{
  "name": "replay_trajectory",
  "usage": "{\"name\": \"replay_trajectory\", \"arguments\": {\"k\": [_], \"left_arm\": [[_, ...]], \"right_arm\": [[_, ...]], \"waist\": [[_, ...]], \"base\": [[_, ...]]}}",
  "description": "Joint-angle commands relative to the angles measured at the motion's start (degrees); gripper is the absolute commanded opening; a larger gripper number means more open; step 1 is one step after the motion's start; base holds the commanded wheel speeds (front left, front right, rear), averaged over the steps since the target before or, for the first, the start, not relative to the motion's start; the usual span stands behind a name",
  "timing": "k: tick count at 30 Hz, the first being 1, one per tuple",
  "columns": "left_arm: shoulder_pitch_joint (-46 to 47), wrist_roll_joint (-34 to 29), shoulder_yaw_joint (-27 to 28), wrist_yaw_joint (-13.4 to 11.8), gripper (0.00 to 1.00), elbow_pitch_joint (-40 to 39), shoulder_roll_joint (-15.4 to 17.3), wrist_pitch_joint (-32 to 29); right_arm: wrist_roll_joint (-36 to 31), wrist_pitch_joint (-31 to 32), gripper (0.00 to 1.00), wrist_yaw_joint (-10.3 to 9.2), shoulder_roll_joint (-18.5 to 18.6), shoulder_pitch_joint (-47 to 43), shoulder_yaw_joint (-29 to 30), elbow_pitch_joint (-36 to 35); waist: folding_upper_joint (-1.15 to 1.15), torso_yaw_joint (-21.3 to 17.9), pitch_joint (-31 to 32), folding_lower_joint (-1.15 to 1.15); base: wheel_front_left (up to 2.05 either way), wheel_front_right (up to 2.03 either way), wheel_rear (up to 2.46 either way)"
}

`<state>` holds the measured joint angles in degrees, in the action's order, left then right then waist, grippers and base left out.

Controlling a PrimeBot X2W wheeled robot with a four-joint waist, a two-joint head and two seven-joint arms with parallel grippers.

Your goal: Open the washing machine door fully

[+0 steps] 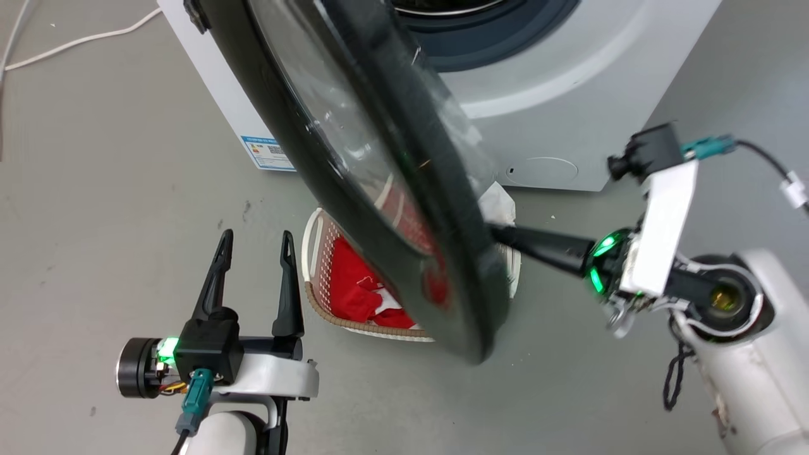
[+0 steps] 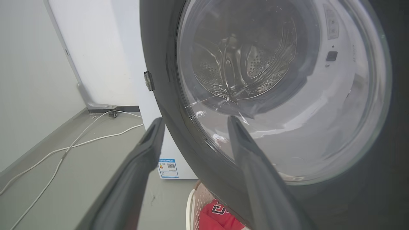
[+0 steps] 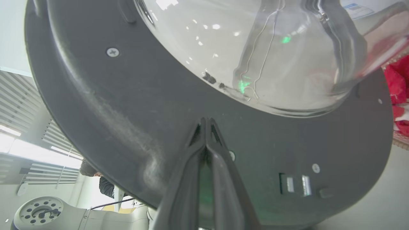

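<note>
Black fingers of the left gripper (image 1: 255, 278) are spread apart and empty, just left of the laundry basket (image 1: 314, 253). Fingers of the right gripper (image 3: 204, 125) are pressed together with nothing between them, tips at the inner face of the washing machine door (image 1: 442, 208). Door stands partway open over the basket and its red cloth (image 1: 354, 284). Behind sits the washing machine (image 1: 569, 95), drum opening exposed.

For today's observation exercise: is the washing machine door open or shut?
Open. The washing machine door stands swung away from the washing machine, leaving the drum opening uncovered; the right hand, shut, sits against its inner face.
</note>
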<state>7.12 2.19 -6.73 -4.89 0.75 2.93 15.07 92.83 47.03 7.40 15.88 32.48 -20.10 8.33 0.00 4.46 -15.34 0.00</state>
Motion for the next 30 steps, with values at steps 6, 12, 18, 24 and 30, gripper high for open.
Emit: {"name": "replay_trajectory", "arguments": {"k": [6,12,18,24,30], "left_arm": [[-1.1,-0.1,0.2,-0.2,1.00,0.0,-0.1,0.2],[-2.0,-0.2,0.3,-0.4,1.00,0.0,-0.1,0.2],[-3.1,-0.3,0.7,-0.5,1.00,0.0,-0.1,0.2],[-4.2,-0.3,1.0,-0.3,1.00,0.4,-0.1,0.2],[-6.0,-0.6,1.7,-0.3,1.00,0.5,-0.1,0.2]], "right_arm": [[0.7,0.8,0.00,0.16,-2.7,-4.0,-2.6,-2.2],[1.0,0.5,0.00,0.16,-4.1,-7.0,-4.0,-3.2],[1.8,-0.7,0.00,0.16,-5.5,-10.3,-3.9,-4.3],[1.8,-7.5,0.00,0.16,-7.0,-13.8,1.4,-6.3],[0.0,-16.7,0.00,0.16,-8.5,-18.7,8.5,-10.9]], "waist": [[0.00,0.8,1.1,0.00],[0.00,1.0,2.1,0.00],[0.00,0.5,3.7,0.00],[0.00,-0.2,6.0,0.00],[0.00,-1.0,8.6,0.00]], "base": [[0.00,0.00,0.00],[0.00,0.00,0.00],[0.00,0.00,0.00],[0.00,0.00,0.00],[0.00,0.00,0.00]]}}
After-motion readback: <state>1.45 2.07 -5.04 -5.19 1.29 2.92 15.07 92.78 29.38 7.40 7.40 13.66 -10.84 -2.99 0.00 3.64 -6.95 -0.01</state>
